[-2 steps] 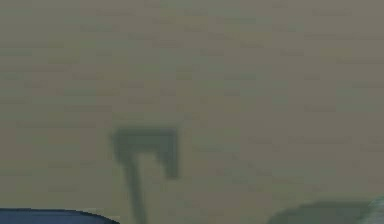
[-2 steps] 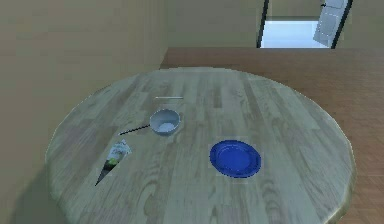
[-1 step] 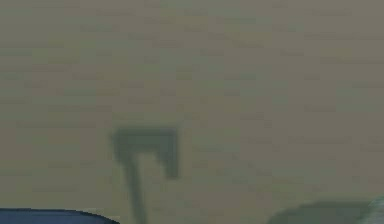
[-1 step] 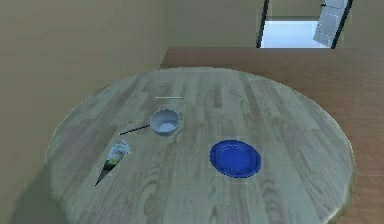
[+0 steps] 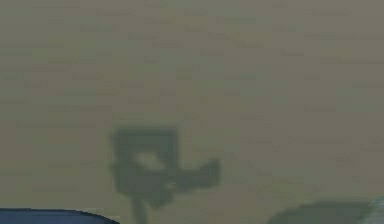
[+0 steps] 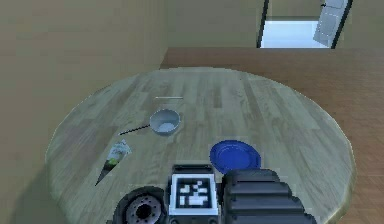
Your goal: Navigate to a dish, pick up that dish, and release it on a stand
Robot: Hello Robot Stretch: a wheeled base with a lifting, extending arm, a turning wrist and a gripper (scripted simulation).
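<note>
Blue dish lies flat by the round bench's near edge, just past the arm, probably reachable. Bowl sits nearer the centre, well apart, so there's room around the dish. Fingers sit at the near edge; can't tell whether they hold anything.

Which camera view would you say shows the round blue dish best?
The arm side view: the round blue dish lies in plain sight on the round wooden table. The forward view faces a beige wall, plus an unidentified dark blue sliver.
</note>
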